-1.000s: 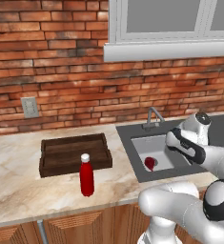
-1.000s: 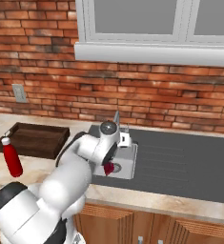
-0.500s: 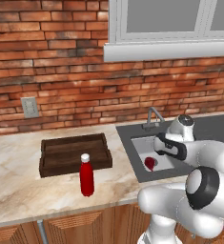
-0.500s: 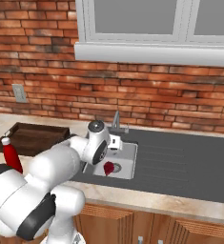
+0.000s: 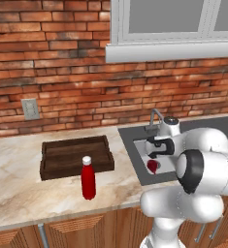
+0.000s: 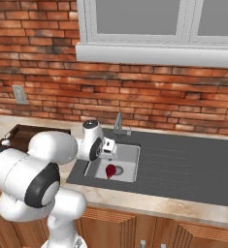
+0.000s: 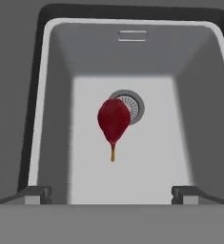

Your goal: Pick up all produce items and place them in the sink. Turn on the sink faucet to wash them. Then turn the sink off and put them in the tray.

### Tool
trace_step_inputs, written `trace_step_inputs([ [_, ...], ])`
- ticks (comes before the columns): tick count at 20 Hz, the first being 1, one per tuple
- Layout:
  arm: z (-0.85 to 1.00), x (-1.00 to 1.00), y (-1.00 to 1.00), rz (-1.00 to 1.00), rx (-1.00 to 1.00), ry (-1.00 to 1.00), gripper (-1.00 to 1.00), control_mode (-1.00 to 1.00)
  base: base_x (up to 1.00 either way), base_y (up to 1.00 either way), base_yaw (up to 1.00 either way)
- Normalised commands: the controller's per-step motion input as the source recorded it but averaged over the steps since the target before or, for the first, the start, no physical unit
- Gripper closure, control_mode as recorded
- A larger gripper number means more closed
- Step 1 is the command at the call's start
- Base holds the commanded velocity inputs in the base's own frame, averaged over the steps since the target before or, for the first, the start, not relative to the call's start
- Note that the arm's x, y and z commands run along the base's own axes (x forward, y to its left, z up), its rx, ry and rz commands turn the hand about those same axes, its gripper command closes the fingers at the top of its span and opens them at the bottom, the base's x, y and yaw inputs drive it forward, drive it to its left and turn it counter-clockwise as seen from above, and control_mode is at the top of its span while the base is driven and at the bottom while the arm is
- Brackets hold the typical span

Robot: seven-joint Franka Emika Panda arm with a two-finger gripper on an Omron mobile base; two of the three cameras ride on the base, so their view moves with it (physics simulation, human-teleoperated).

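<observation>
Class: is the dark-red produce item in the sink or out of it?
In. The produce item lies on the sink floor beside the round drain, with nothing gripping it.

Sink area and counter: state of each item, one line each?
produce item: lying on the sink floor, beside the drain, not held
sink: no water visible
sink faucet: no water running
gripper: open, above the basin
tray: nothing in it
red bottle: upright, capped, on the counter in front of the tray
</observation>
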Motion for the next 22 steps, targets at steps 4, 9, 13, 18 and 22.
trace_step_inputs([
  [4, -0.27, 0.06, 0.0, -0.06, 0.0, 0.06, -1.0, -1.0, 0.0, 0.0, 0.0],
  [9, -0.31, 0.17, 0.0, -0.04, 0.0, 0.04, -1.0, -1.0, 0.0, 0.0, 0.0],
  [13, -0.33, 0.28, 0.0, -0.01, 0.0, 0.0, -1.0, -1.0, 0.0, 0.0, 0.0],
  [18, -0.28, 0.34, 0.0, 0.0, 0.0, 0.0, -1.0, -1.0, 0.0, 0.0, 0.0],
  [22, -0.27, 0.25, 0.0, 0.0, 0.0, 0.0, -1.0, -1.0, 0.0, 0.0, 0.0],
])
